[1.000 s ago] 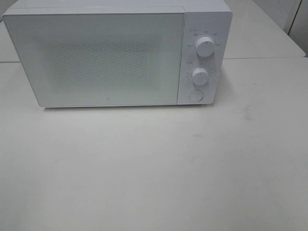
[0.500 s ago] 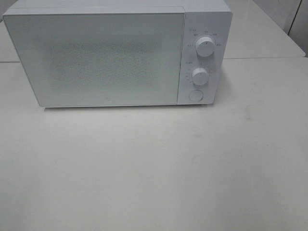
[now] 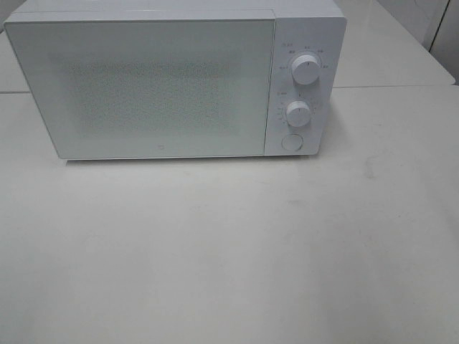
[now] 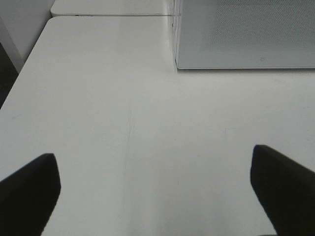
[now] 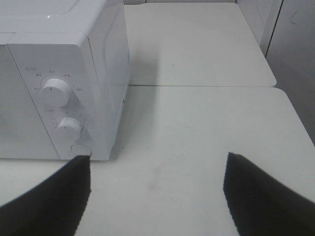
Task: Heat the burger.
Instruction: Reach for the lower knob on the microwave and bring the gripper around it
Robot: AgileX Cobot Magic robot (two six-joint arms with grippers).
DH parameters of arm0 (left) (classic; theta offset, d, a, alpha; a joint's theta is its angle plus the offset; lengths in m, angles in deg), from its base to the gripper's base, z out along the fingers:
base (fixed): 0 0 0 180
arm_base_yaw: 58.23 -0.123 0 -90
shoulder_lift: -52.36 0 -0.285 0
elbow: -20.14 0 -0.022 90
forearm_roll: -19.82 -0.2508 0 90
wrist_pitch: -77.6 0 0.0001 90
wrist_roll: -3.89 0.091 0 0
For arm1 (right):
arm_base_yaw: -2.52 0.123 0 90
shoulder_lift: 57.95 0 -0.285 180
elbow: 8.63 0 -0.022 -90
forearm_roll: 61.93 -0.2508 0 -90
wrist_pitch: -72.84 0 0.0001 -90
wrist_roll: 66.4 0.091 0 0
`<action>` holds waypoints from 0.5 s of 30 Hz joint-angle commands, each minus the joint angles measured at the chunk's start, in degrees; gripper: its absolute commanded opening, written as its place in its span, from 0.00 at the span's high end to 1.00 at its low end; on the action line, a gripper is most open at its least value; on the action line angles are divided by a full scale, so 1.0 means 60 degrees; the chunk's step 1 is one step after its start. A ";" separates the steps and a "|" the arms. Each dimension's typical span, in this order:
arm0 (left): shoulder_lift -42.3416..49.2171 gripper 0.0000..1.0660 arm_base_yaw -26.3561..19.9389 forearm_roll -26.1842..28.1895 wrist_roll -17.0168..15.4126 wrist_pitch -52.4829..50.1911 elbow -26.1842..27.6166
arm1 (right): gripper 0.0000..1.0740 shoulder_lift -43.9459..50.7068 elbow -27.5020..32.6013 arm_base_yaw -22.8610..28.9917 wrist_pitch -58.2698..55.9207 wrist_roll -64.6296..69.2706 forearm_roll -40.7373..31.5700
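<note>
The burger is out of view in every frame. A white microwave (image 3: 143, 86) stands at the back of the white table (image 3: 229, 258) with its door shut. Its panel carries two round knobs (image 3: 306, 72) and a round button (image 3: 291, 142). Neither arm shows in the exterior high view. In the left wrist view my left gripper (image 4: 153, 155) hovers open over bare table, short of the microwave's (image 4: 246, 34) front left corner. My right gripper (image 5: 157, 158) is open too, high over the table beside the microwave's (image 5: 64, 73) knob side. Nothing sits between either pair of fingers.
A second white table (image 5: 197, 44) abuts behind, with a seam running past the microwave. The table's left edge (image 4: 24, 73) drops off near the left gripper. A grey wall or cabinet (image 5: 295, 59) stands at the far right.
</note>
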 commanded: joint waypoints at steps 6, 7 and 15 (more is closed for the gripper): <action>0.0277 0.05 -0.0010 0.0038 -0.0029 -0.0134 -0.0038 | 0.30 -0.2129 0.0010 -0.0076 0.2960 0.0086 -0.0010; 0.0277 0.05 -0.0010 0.0038 -0.0029 -0.0134 -0.0038 | 0.30 -0.2129 0.0010 -0.0076 0.2960 0.0086 -0.0010; 0.0277 0.05 -0.0010 0.0038 -0.0029 -0.0134 -0.0038 | 0.30 -0.3485 0.0048 -0.0076 0.5329 0.0019 0.0076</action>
